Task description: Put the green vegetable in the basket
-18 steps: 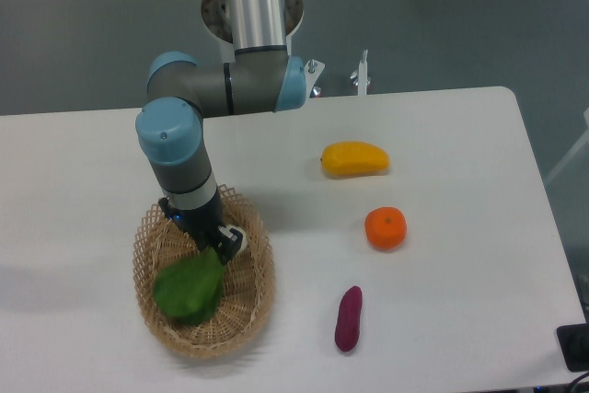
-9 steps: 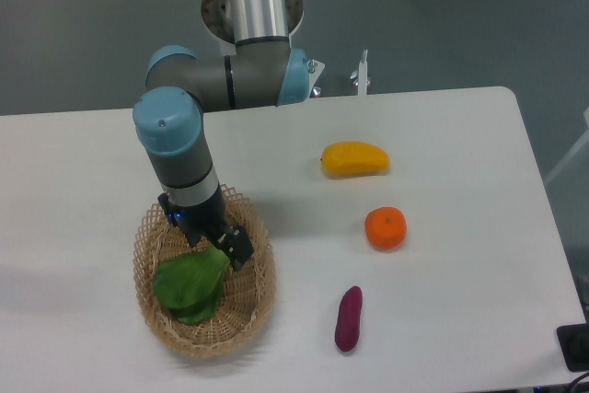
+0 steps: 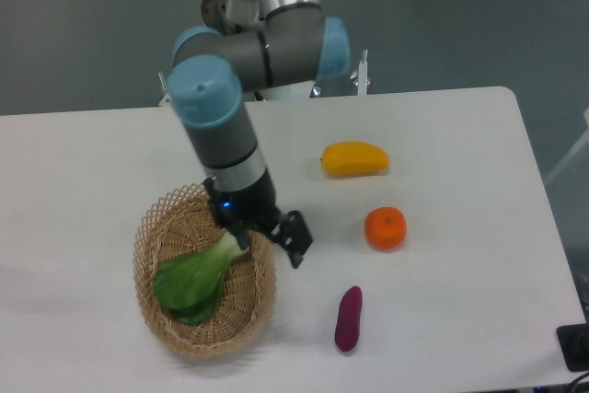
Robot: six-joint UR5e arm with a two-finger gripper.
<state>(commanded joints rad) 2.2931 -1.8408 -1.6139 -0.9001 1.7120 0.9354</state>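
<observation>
Since the green vegetable (image 3: 195, 275) already lies inside the basket (image 3: 156, 227), the placing itself looks done; what seems left, at a guess, is only for the arm to clear away from the tabletop (image 3: 442, 319).

Nearest the camera, toward the right of the basket, a purple sweet potato (image 3: 348, 318) lies alone on the tabletop, well apart from the wicker. The basket sits at the near left, and the vegetable rests on its woven floor with its broad leaves spread toward the near left and its pale stalk pointing up toward the far right rim.

Just beyond that stalk, the hand (image 3: 271, 232) hovers over the basket's right edge. Its fingers look spread apart and nothing is held between them; one dark finger juts out to the right past the rim. The stalk end lies just beside the hand's left side, and whether they touch cannot be told from this view.

Farther back on the right, an orange (image 3: 385, 227) sits well clear of the basket, and beyond it a yellow mango (image 3: 354, 159) lies farthest from the camera.
</observation>
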